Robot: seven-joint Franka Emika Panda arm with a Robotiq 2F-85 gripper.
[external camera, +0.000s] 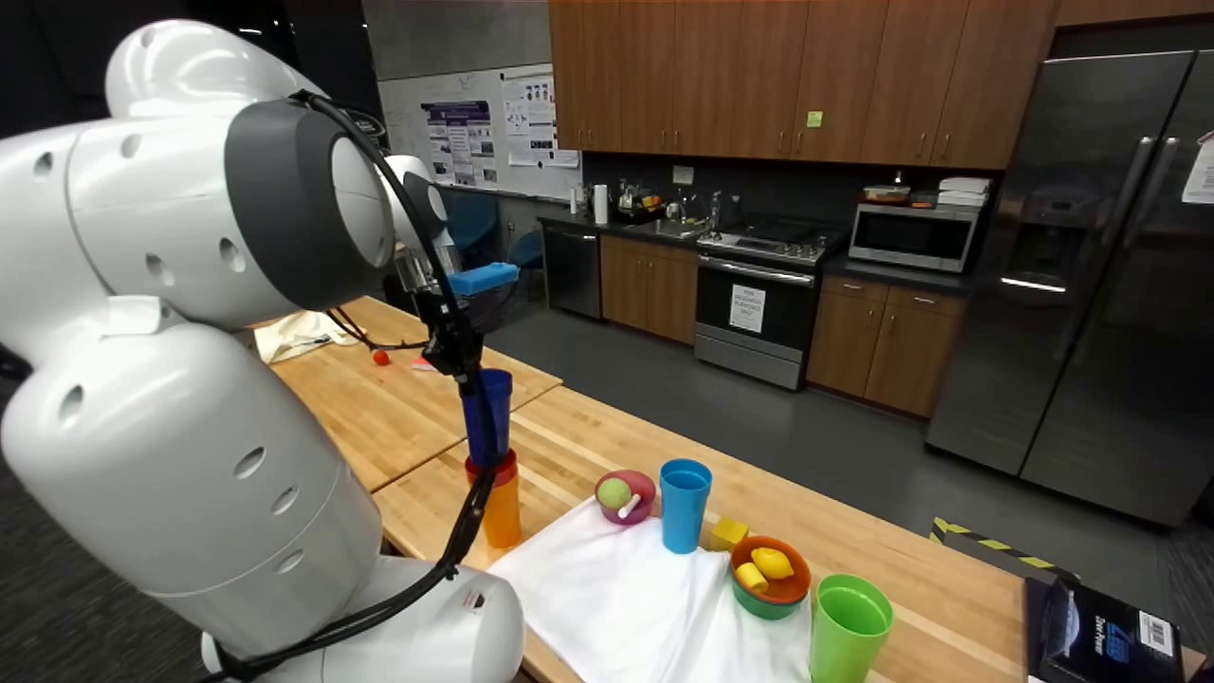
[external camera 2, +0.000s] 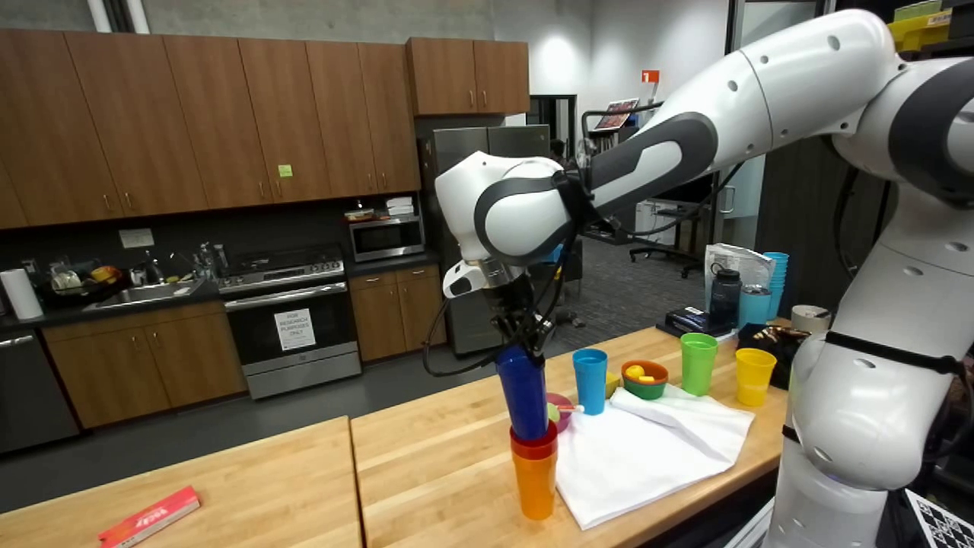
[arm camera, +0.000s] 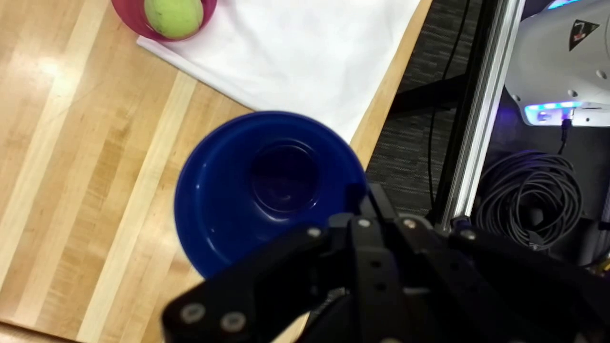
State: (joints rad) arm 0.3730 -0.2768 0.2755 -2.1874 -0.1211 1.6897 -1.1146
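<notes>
Gripper (arm camera: 366,197) closed down, pinching the rim of blue tumbler (arm camera: 224,186). Judged light, stiff, smooth plastic; rim hold suits, though it may pivot. Tilted base at mouth of red tumbler (external camera 2: 535,449), nested in orange tumbler (external camera 2: 537,489).

A sheet (external camera 2: 294,329) on the oven door (external camera 2: 251,335), below its top edge, reads "FOR RESEARCH PURPOSES ONLY"; a black box (external camera: 1119,636) near the kitchen-side edge of the table (external camera: 958,607) bears, as best the slant allows, "Zeee Power"; a red sign (external camera 2: 650,76) behind shows "1"; a black warning triangle (arm camera: 582,34) marks the robot base (arm camera: 545,71).
</notes>
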